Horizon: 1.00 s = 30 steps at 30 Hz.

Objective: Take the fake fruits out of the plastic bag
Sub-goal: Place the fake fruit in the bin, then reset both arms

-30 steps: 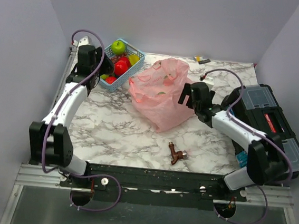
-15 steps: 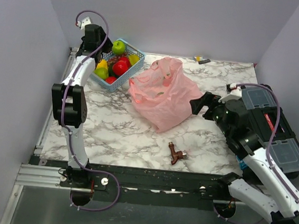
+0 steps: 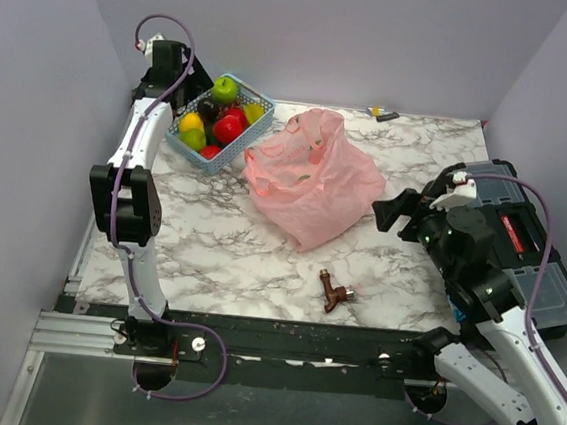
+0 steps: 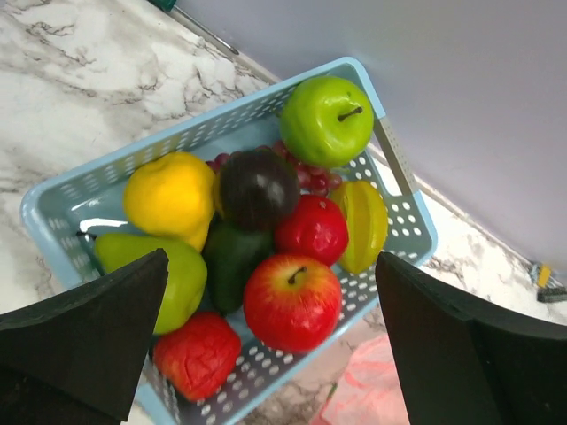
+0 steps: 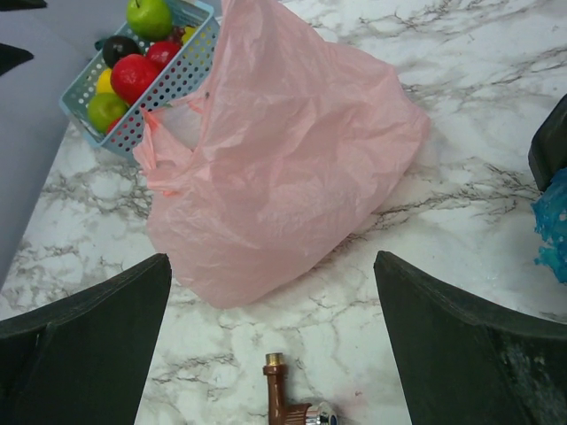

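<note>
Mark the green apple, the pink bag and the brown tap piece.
green apple (image 4: 324, 124), left wrist view, middle of its skin, under the stem.
pink bag (image 5: 292, 150), right wrist view, middle of its crinkled side.
brown tap piece (image 3: 334, 293), top external view, its middle joint.

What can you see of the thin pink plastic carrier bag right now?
The translucent pink plastic carrier bag lies slumped and crinkled on the white marble tabletop, mid-table. Its loop handles and mouth point toward the light blue lattice basket at its far left. It bulges, and faint dark shapes show through near the top, unidentifiable. Whether it touches the basket is unclear. Nothing grips it.
</note>
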{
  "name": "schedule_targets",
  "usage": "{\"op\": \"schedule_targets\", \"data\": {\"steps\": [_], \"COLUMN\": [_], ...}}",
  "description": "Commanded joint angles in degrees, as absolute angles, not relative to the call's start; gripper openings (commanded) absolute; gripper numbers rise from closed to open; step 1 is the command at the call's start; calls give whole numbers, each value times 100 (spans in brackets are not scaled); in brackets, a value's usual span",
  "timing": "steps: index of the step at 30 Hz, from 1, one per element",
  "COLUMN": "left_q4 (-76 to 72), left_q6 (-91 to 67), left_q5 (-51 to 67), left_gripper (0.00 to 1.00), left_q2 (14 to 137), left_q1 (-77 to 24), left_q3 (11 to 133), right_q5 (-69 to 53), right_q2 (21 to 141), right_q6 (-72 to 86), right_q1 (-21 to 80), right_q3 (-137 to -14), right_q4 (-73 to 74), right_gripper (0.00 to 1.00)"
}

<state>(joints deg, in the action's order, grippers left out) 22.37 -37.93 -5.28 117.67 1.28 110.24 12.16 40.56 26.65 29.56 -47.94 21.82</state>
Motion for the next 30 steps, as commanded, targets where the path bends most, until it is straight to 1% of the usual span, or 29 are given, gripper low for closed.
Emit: {"op": "schedule_targets", "data": {"steps": [1,6,10,14,17,21,24,30], "left_q4": [2874,2134,2245,2022,2110,2414,2437,2420], "left_q6": [-4001,-4284,-4041,-3853,-3500,-3039,-2869,-2745], "left_q5": [-125,756,1228,1799,1724,1309,1273,1084], "left_gripper": [99,99,99,98,98,98,98,98], "left_q2": [10541,8870,7617,6166,4973,3668,2766,1550], "left_q1": [193,84,18,-108,-169,-171,-172,-176], "left_q3": [10977,9313,8597,7649,7077,6757,6545,6323], "right_q5": [1356,1484,1628,1766,1844,1932,2045,2230], "right_q2": [3929,3853,3758,3687,3586,3327,3120,2887], "right_q6": [2500,2451,2387,2333,2289,2188,2106,2022], "right_q1": [2972,2979,2979,2979,2973,2976,2975,2979], "right_q3": [-4978,-5123,-5283,-5497,-5684,-5898,-6074,-6485], "right_q4": [2497,2692,2891,3081,3235,3362,3425,3697], "right_gripper": [100,100,100,100,100,100,100,100]}}
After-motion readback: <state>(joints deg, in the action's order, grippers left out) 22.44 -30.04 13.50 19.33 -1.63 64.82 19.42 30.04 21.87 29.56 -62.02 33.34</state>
